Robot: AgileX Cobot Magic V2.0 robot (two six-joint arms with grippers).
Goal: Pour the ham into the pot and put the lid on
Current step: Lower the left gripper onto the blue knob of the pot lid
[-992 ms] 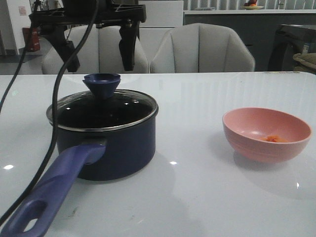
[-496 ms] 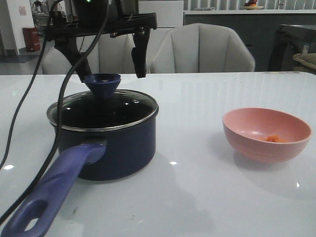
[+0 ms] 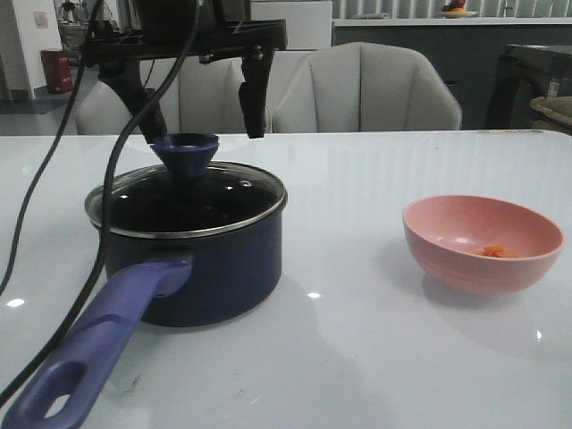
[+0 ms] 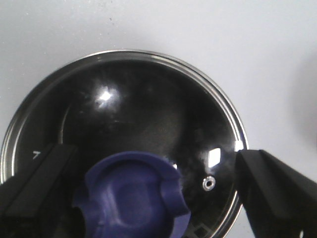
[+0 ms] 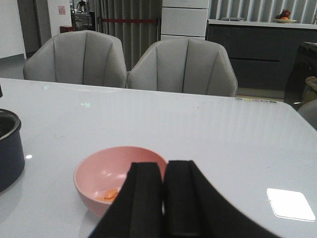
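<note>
The dark navy pot stands at the left of the table, its purple-blue handle pointing toward the front. The glass lid sits on it, blue knob up. My left gripper hangs open just above and behind the knob, empty; in the left wrist view its fingers straddle the knob over the lid. A few orange-pink ham chunks lie in the pink bowl at the right. My right gripper is shut and empty, near the bowl with the ham.
The white table runs back to two grey chairs. The pot's edge shows in the right wrist view. The left arm's cables hang down in front of the pot's left side.
My left gripper has shifted to the right, so its open fingers now straddle the spot above the lid's knob. Pot, lid, bowl and ham have not moved.
</note>
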